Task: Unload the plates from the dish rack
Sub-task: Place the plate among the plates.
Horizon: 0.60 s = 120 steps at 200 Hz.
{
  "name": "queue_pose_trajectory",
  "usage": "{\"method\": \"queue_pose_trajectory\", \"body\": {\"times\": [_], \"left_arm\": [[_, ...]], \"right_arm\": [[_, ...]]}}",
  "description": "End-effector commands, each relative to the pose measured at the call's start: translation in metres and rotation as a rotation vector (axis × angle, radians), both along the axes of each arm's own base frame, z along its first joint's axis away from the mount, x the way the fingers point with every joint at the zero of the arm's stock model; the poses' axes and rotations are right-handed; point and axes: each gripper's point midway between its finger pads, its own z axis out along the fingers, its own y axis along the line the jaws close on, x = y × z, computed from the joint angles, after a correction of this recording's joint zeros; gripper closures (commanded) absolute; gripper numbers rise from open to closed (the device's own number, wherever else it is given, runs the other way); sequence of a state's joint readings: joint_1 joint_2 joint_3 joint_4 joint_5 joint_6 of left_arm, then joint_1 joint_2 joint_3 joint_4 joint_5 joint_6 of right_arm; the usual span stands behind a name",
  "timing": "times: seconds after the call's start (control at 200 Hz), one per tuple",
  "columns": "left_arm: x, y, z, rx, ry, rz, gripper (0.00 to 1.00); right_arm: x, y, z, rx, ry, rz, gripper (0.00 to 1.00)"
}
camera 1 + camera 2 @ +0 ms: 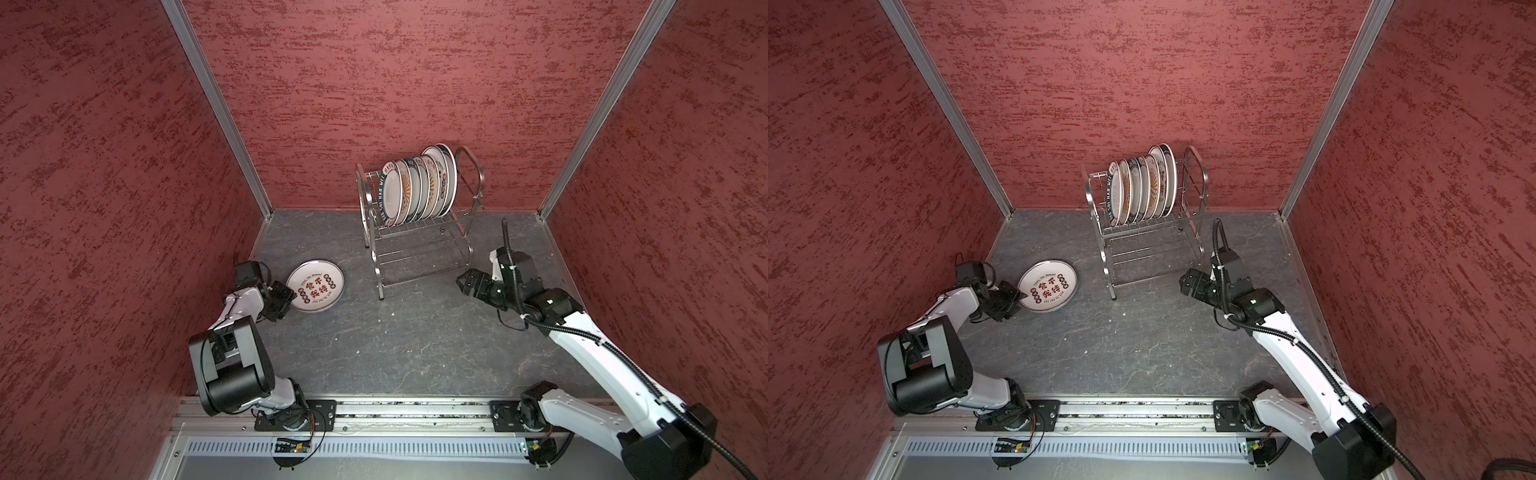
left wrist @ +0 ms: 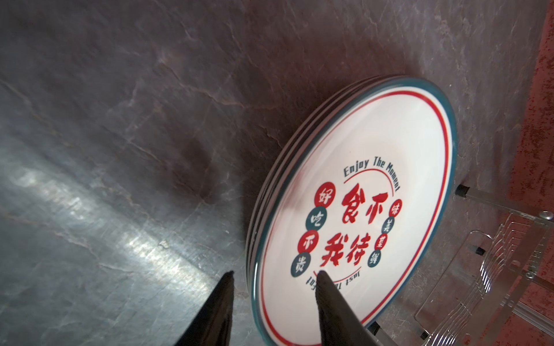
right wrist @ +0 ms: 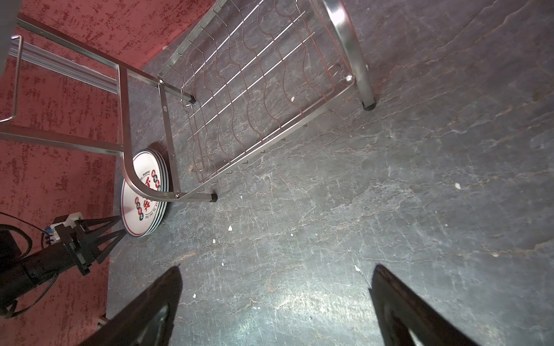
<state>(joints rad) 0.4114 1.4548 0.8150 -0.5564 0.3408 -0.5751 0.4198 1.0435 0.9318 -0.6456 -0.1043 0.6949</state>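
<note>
Several white plates (image 1: 415, 191) (image 1: 1142, 191) stand on edge in the top tier of the steel dish rack (image 1: 379, 282) (image 1: 1111, 282) at the back. A short stack of plates (image 1: 315, 291) (image 1: 1047, 286) (image 2: 359, 194) (image 3: 144, 194) lies flat on the table left of the rack, the top one printed with red Chinese characters. My left gripper (image 1: 291, 297) (image 1: 1022, 296) (image 2: 275, 274) is open astride the stack's near rim, one finger over the top plate's face, the other beside the stack with a gap. My right gripper (image 1: 461, 282) (image 1: 1182, 284) (image 3: 277, 268) hangs wide open and empty right of the rack's lower tier.
The rack's lower tier (image 3: 254, 75) holds nothing. Red textured walls close in the left, back and right sides. The stack sits close to the left wall. A rail with both arm bases (image 1: 374, 415) runs along the front edge. Small white crumbs dot the grey tabletop.
</note>
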Motion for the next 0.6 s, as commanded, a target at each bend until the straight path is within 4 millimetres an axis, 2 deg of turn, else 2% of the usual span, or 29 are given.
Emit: {"method": "queue_pose_trajectory", "body": {"times": [0.0,0.25,0.296,0.346,0.436,0.541,0.596], "left_arm": [[0.004,0.003,0.004,0.032,0.008,-0.006,0.53],[0.004,0.003,0.004,0.047,0.024,-0.01,0.5],[0.002,0.005,0.005,0.059,0.032,-0.005,0.46],[-0.002,0.007,0.007,0.077,0.04,0.001,0.38],[-0.008,0.009,0.015,0.095,0.022,0.005,0.34],[-0.012,0.011,0.025,0.099,-0.003,0.009,0.31],[-0.015,0.012,0.031,0.103,-0.016,0.013,0.23]], "right_arm": [[0.002,-0.001,0.002,0.009,-0.024,0.001,0.01],[0.0,-0.002,0.001,0.011,-0.023,0.003,0.01],[0.0,-0.002,0.0,0.006,-0.021,0.001,0.01],[0.001,-0.004,-0.001,-0.004,-0.018,-0.007,0.01],[0.003,-0.01,0.001,-0.028,-0.026,-0.026,0.01],[0.007,-0.019,0.01,-0.076,-0.052,-0.044,0.01],[0.009,-0.024,0.018,-0.106,-0.072,-0.053,0.01]]}}
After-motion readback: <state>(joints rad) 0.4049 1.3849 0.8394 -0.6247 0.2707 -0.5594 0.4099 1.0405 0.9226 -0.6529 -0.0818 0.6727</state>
